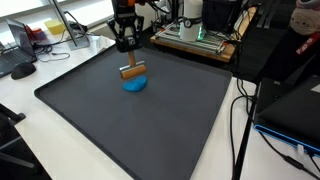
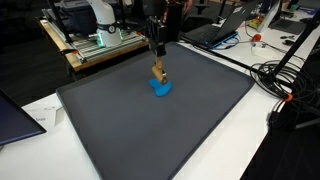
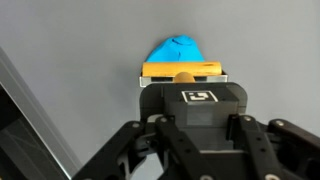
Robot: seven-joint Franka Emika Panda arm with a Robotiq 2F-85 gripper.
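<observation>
**Pincer clamped over wooden roller, blue lump underneath**

The pincer (image 1: 127, 52) is standing clenched, jaws drawn in on what looks to be a thin upright stem of the wooden roller (image 1: 133, 71). The stem itself is showing plainly in the exterior views. In the wrist view the wooden roller (image 3: 180, 70) is lying crosswise just ahead of the pincer (image 3: 183, 84), with a small round knob at its middle.

Directly under the roller, a blue lump (image 1: 134, 84) is sitting on the dark mat (image 1: 120, 130). Roller and lump are appearing close together in both exterior views. From the wrist, the blue lump (image 3: 178, 49) is peeking out just past the roller's far edge.

The mat is spreading out on all sides beneath the pincer, and the white surface (image 1: 30, 100) is bordering it.

Well beyond the pincer, a wooden rack (image 2: 95, 45) is carrying electronics. Black cables (image 2: 275, 75) are trailing over the surface, well off to one side of the pincer.
</observation>
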